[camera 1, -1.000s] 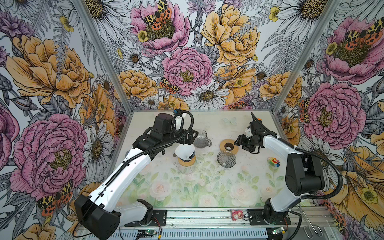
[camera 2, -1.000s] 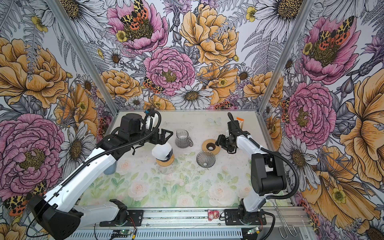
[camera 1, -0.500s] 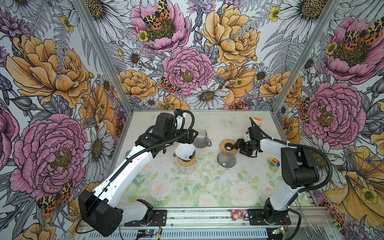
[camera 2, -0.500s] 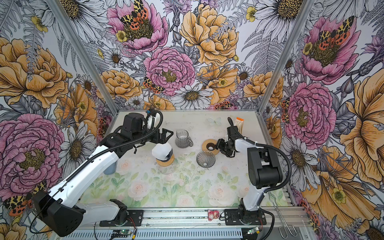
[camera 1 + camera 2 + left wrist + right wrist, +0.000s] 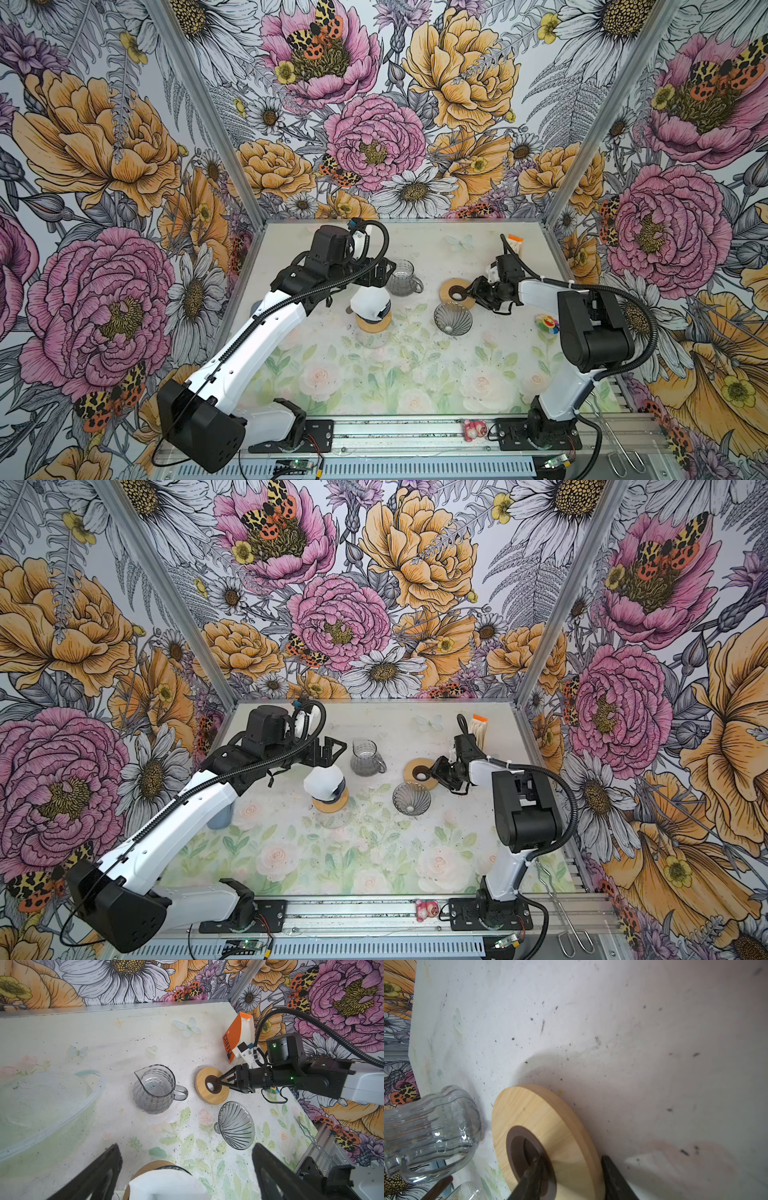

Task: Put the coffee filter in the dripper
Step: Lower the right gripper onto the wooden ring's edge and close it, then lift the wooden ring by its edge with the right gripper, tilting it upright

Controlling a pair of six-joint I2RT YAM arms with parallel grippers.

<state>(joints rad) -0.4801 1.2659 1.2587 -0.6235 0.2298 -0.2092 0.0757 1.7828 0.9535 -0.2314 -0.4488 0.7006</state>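
Ribbed glass dripper (image 5: 453, 319) sits tilted, apart from the filter. Coffee filter (image 5: 369, 302): white paper cone perched on wooden ring (image 5: 376, 326), beneath the left gripper (image 5: 186, 1148), jaws spread wide. Farther back, right gripper (image 5: 220, 1082) straddles wooden collar (image 5: 550, 1126). Both wrist views show a finger (image 5: 529, 1178) inside its hole. Clamped or not: cannot tell.

Two wooden rings (image 5: 448, 289), one glass pitcher (image 5: 401, 282)

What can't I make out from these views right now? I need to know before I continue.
- Whether the right gripper grips the wooden ring: in the right wrist view the bottom edge cuts off the fingers; both top views are too small.
- The coffee filter: in the left wrist view the bottom edge cuts most of it off.
- A bluish object: in a top view, mostly behind the left arm.
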